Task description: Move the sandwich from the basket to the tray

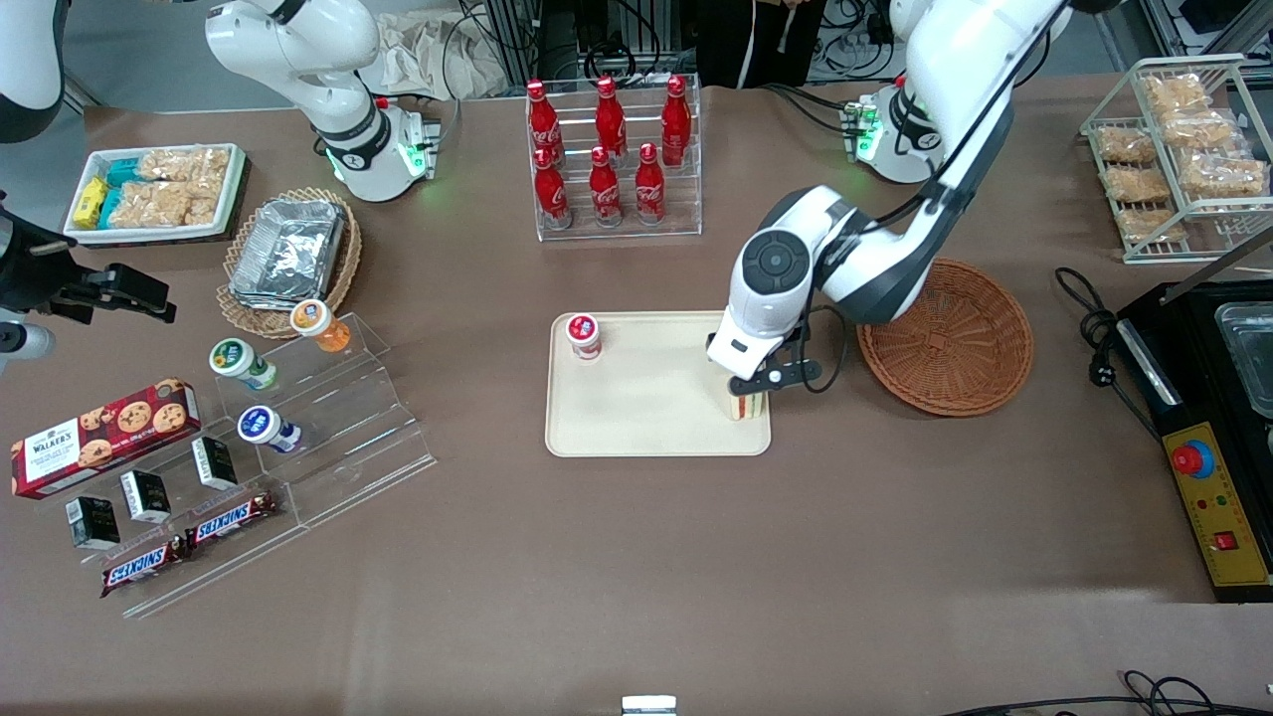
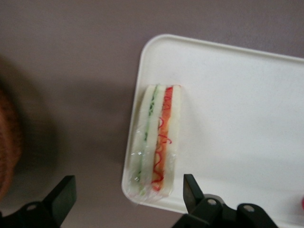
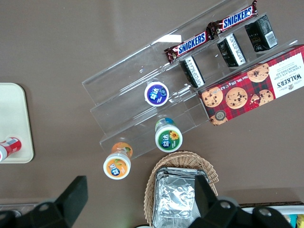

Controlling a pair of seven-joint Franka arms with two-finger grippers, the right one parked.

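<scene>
Nearest the wrist camera: black two-finger gripper, fingers spread apart, clamped on nothing, poised above the triangular white-bread sandwich with red and green filling. Set on edge at the corner of the flat cream plastic tray, tight against the rim beside the round reddish-brown wicker basket. Risk: tipped over the rim if clipped by a finger on retreat.
</scene>
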